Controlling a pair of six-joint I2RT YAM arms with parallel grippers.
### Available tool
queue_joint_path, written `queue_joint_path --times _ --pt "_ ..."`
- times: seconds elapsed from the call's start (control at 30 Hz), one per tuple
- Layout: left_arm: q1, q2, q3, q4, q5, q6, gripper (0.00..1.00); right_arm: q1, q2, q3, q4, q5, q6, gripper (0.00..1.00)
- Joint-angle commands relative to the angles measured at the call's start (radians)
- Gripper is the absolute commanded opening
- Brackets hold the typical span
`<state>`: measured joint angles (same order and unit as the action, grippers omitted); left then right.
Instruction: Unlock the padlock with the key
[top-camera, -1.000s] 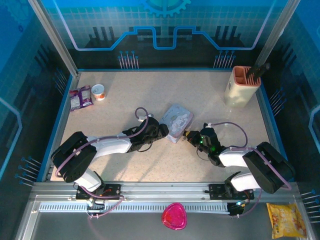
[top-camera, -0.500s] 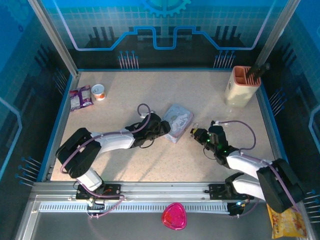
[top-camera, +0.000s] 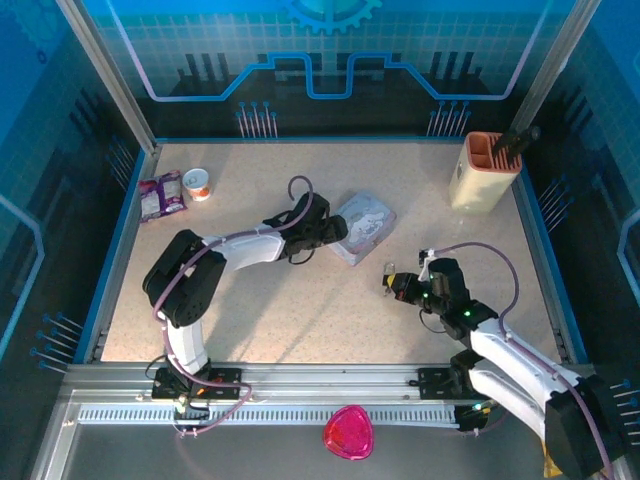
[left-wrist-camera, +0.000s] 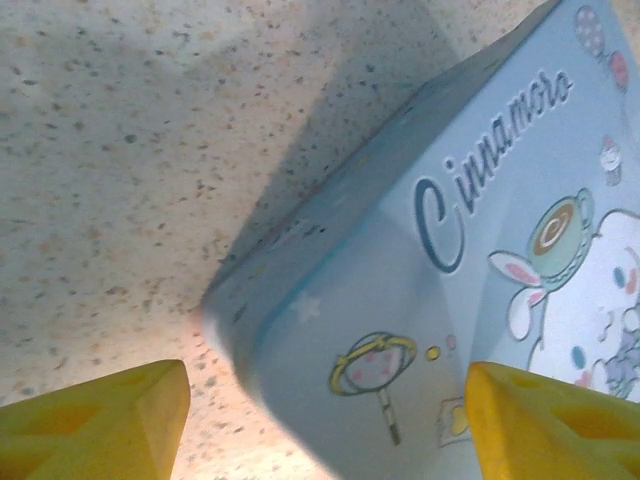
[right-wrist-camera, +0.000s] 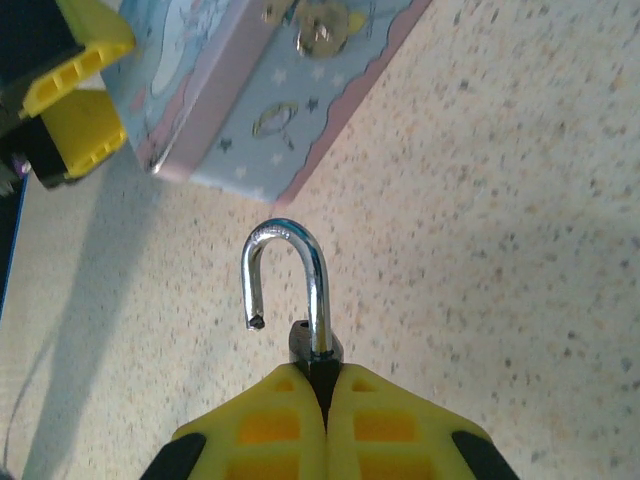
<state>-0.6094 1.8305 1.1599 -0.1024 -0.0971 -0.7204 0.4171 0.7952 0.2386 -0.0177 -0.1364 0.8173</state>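
The right gripper (right-wrist-camera: 322, 385) has its yellow fingers pressed together on the padlock (right-wrist-camera: 317, 300) — dark body pinched, silvery shackle loose at one end and pointing toward the pale blue tin (right-wrist-camera: 250, 130) near it. The left gripper (left-wrist-camera: 325, 425) stands spread wide — fingers straddling that tin's corner on the speckled table (right-wrist-camera: 500, 200).

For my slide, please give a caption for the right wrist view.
Right claw holds the padlock, its shackle open, near the tin.
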Motion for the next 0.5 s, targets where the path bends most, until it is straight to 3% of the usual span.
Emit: queue_joint_path --times 0.0,0.2,0.47 --pt "-0.025 -0.133 -0.002 -0.173 0.031 0.088 0.77 0.038 -0.047 -0.023 -0.093 -0.053 -0.003 0.00" --pt "-0.081 -0.417 -0.274 -0.077 0.048 0.076 0.83 0.131 -0.098 -0.057 -0.157 -0.018 0.031 0.00" --pt "-0.067 -0.763 -0.659 0.072 -0.021 0.069 0.87 0.209 -0.060 -0.088 -0.133 -0.008 0.075 0.00"
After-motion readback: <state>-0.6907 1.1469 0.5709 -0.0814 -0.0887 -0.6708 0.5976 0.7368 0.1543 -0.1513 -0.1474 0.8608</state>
